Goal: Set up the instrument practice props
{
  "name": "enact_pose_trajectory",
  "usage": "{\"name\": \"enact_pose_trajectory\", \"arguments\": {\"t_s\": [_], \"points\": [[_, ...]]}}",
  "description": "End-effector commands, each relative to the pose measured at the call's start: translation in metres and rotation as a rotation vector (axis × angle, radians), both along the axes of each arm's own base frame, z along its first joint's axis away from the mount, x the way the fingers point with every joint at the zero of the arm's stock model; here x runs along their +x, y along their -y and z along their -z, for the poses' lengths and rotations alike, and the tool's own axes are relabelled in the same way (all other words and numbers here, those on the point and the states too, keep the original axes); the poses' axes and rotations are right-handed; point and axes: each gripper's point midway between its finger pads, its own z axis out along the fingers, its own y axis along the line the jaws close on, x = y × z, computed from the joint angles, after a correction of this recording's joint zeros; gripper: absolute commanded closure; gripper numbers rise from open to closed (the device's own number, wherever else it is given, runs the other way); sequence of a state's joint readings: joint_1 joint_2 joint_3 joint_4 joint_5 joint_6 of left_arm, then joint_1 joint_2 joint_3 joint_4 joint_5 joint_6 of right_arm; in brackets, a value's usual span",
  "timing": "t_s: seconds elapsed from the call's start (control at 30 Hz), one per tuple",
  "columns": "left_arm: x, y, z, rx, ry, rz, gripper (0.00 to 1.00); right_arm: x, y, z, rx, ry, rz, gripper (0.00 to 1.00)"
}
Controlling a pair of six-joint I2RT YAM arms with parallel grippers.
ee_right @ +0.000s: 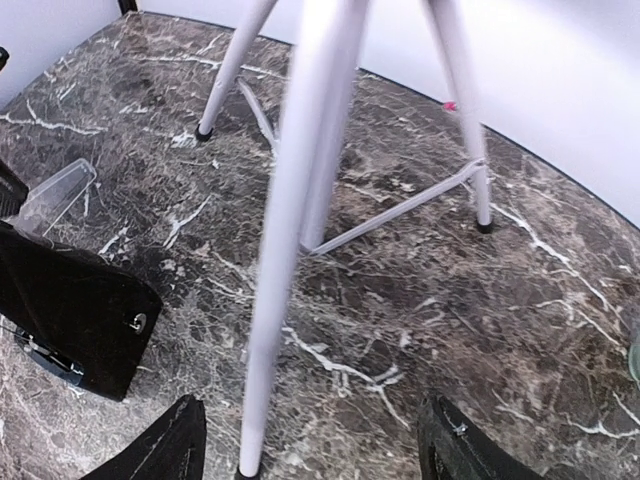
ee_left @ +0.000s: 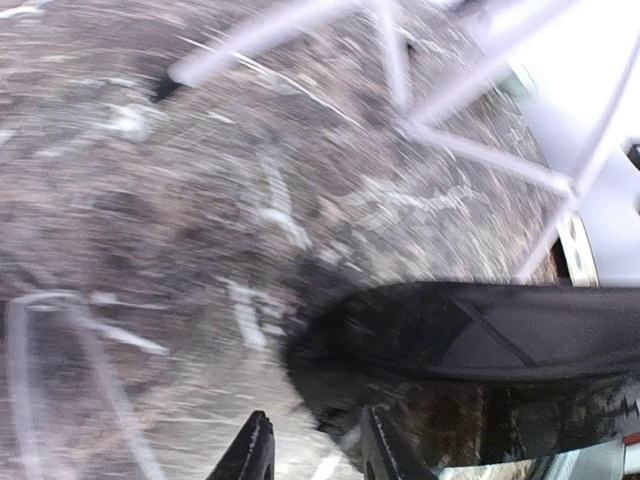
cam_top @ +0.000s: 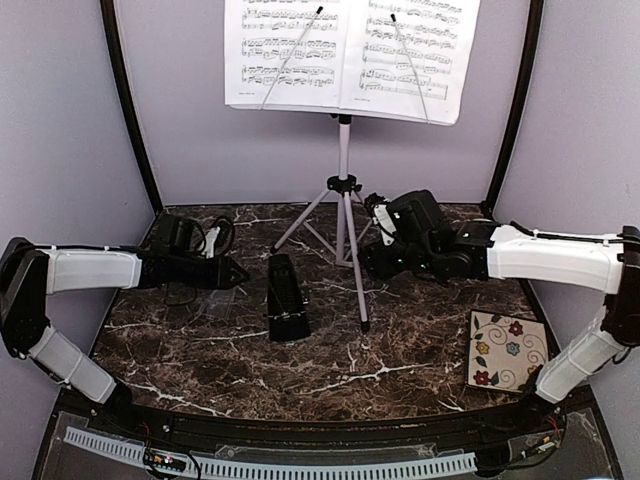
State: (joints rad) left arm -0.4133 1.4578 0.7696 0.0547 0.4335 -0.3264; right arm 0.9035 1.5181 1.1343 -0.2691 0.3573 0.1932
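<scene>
Two music sheets (cam_top: 290, 50) rest on one stand (cam_top: 344, 150), one metronome (cam_top: 286, 298) nearby; left jaws and right jaws gape apart.

right gripper (ee_right: 310, 420) jaws wide apart, music stand leg (ee_right: 290, 250) beyond them, touching neither; black metronome (ee_right: 70, 310) left, on marble table (ee_right: 450, 300).

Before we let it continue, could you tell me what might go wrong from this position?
The open right claw is near the front leg of the music stand; a sideways nudge could tip the stand and spill the music sheets. The left claw sits close beside the metronome and might knock it over.
</scene>
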Motion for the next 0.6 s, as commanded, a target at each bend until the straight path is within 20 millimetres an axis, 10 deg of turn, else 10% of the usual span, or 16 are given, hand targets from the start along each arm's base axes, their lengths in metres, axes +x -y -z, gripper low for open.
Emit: {"name": "enact_pose_trajectory", "arguments": {"t_s": [0.0, 0.17, 0.57], "points": [[0.031, -0.045, -0.036, -0.025, 0.079, -0.141, 0.67, 0.0, 0.015, -0.027, 0.072, 0.055, 0.027, 0.25], [0.056, -0.074, -0.064, 0.027, 0.144, -0.217, 0.66, 0.003, 0.024, -0.048, 0.151, 0.093, 0.029, 0.22], [0.087, -0.07, -0.162, -0.03, 0.281, -0.234, 0.55, 0.023, 0.06, -0.113, 0.358, 0.19, 0.095, 0.06]]}}
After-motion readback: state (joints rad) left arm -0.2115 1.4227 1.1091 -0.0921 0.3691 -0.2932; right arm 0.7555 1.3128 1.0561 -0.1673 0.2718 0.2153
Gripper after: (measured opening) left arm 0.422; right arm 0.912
